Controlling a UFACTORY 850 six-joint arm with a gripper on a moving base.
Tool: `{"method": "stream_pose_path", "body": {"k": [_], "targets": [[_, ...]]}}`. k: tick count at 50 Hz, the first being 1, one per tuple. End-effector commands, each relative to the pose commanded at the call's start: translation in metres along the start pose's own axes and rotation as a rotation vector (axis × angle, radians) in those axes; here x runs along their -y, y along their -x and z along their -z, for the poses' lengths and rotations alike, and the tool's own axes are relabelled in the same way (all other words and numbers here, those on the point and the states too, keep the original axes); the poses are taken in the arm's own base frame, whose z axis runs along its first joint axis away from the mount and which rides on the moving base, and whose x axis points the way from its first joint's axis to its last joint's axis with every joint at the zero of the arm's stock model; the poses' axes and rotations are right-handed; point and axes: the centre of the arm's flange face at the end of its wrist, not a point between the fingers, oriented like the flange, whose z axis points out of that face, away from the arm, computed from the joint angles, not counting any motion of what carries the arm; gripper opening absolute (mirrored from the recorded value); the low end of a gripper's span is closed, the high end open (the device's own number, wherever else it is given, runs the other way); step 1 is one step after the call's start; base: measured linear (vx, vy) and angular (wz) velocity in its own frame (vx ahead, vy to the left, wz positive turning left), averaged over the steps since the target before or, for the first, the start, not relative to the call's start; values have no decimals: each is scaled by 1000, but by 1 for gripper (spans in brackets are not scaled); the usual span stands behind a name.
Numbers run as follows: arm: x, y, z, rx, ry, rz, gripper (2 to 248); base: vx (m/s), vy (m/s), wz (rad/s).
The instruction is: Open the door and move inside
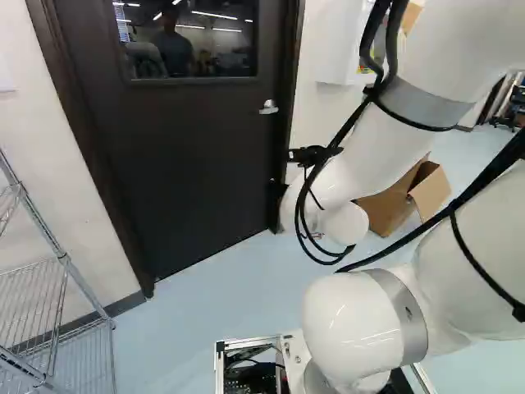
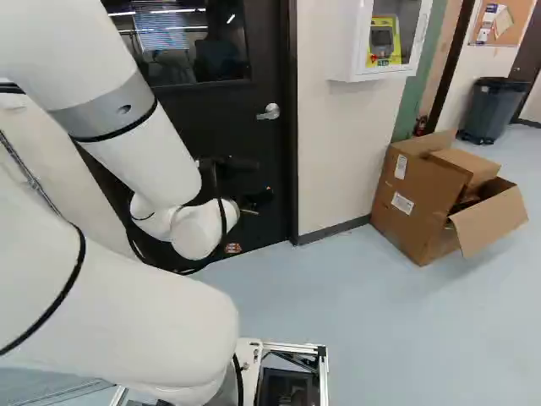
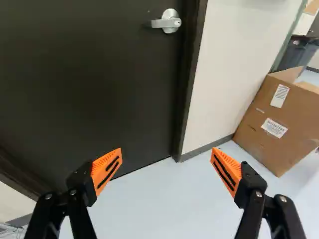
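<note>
Ahead of the arm stands one dark door [image 1: 205, 139], closed in its frame, its long axis upright, with one window [image 1: 221, 33] in its upper part. At the left of the left base view is one wire shelf unit [image 1: 61, 261]. On the floor, beside the wall past the door's handle edge, sits one cardboard box [image 2: 418, 203], tilted, its flaps open; two white labels show on it. One dark bin [image 2: 492, 110] stands farther off, and one white wall cabinet [image 2: 347, 76] hangs between door and bin. The claw [image 2: 260, 198] is open, its two orange pads [image 3: 106, 170] well apart with nothing between them. Smallest, one silver lever handle [image 3: 167, 21] sits near the door's edge, below the window's corner on that side. Its lever lies roughly level, crosswise to the door, pointing from its round plate toward the door's middle. It is ahead of the claw and higher, lined up with the gap between the fingers, and not touched.
</note>
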Motion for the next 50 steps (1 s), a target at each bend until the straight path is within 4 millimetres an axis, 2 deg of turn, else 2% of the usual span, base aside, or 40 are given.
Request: {"method": "stream_pose_path", "body": {"k": [50], "targets": [[0, 0, 0, 0, 0, 0, 247, 163, -25, 213]]}}
